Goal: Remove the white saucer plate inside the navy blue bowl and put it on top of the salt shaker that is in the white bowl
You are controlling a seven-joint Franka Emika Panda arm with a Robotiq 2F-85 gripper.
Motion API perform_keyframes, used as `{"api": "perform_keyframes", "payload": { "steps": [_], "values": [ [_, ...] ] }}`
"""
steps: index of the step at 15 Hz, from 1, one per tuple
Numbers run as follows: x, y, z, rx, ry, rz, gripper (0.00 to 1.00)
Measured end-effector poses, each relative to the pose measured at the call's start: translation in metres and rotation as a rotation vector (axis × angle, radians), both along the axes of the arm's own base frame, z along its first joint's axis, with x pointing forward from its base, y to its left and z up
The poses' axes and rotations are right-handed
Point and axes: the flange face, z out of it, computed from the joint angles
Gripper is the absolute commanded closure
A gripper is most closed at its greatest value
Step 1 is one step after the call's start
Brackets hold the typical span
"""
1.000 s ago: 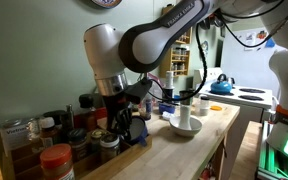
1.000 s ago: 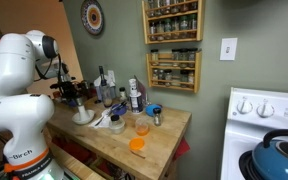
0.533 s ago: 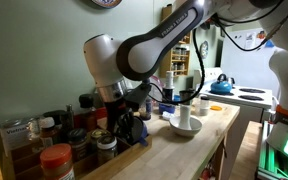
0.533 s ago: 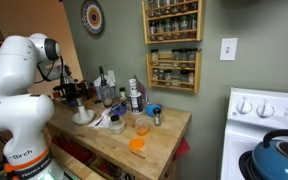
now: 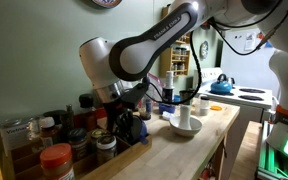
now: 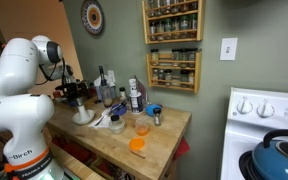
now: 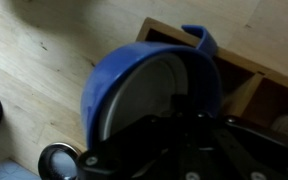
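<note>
In the wrist view the navy blue bowl (image 7: pixel 106 78) fills the middle, tilted toward the camera, with the white saucer plate (image 7: pixel 144 92) lying inside it. My gripper (image 7: pixel 180 112) is a dark mass right at the bowl's near rim, with one finger over the saucer; its jaws are too dark to read. In both exterior views the gripper (image 5: pixel 125 118) (image 6: pixel 72 93) is low among the jars, and in one the blue bowl shows beside it. The white bowl (image 5: pixel 183 128) (image 6: pixel 82 119) holds the upright salt shaker (image 5: pixel 184 112) (image 6: pixel 82 107).
Spice jars (image 5: pixel 56 155) crowd the counter's wall side. A wooden box edge (image 7: pixel 246 72) lies beside the blue bowl. A blue kettle (image 5: pixel 221 85) stands on the stove. A glass (image 6: pixel 142 127) and an orange item (image 6: pixel 136 144) sit on the wooden counter (image 6: pixel 164 135).
The arm's upper links have swung slightly sideways. The gripper stays low at the same spot by the jars; the white bowl and shaker have not moved.
</note>
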Motion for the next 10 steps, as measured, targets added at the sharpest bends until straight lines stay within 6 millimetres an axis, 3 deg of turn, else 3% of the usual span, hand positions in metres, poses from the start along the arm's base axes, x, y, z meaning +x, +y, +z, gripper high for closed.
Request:
{"api": "perform_keyframes", "payload": {
  "steps": [4, 10],
  "values": [
    [-0.002, 0.007, 0.008, 0.025, -0.008, 0.02, 1.0],
    [-0.025, 0.032, 0.061, 0.073, -0.075, 0.088, 1.0]
  ]
}}
